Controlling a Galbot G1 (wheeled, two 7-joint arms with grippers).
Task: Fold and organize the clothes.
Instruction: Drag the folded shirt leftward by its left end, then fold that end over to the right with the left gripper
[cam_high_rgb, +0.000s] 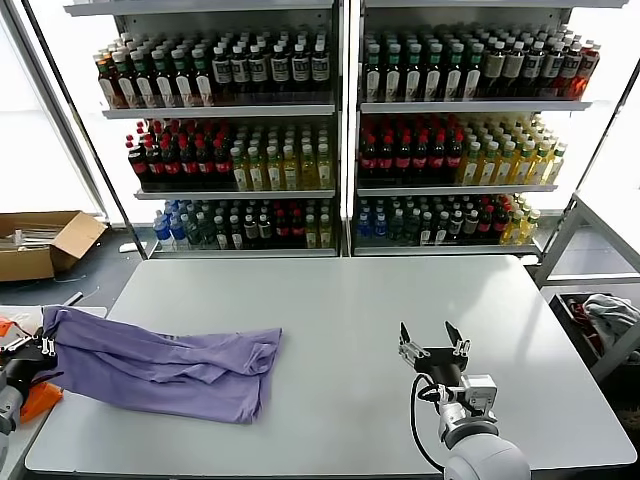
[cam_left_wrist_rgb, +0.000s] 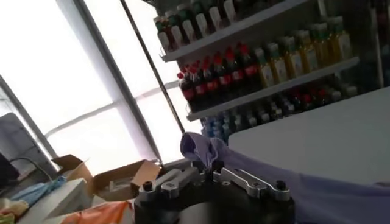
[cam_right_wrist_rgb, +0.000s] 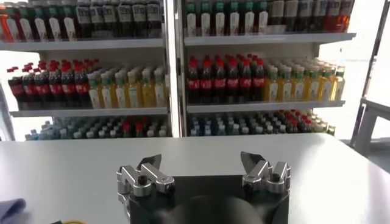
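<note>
Head view, lavender T-shirt (cam_high_rgb: 165, 362) sprawled at table's (cam_high_rgb: 340, 330) nine o'clock, left end effector (cam_left_wrist_rgb: 212, 168) pinching its edge, right end effector (cam_high_rgb: 433, 346) spread at five o'clock.

The right gripper (cam_high_rgb: 432, 338) has a black body with shiny silver finger parts held on by small round screws. Behind it sits a pale grey round wrist with a black cable looping beside it. The left gripper (cam_left_wrist_rgb: 213, 167) looks the same: black and silver.

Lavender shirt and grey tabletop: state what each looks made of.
Lavender short-sleeved shirt: soft knit fabric, probably cotton; matte, limp, creased into loose folds. Pale grey rectangular tabletop: hard smooth sheet, perhaps laminate or painted board; flat, even, faintly glossy.
</note>
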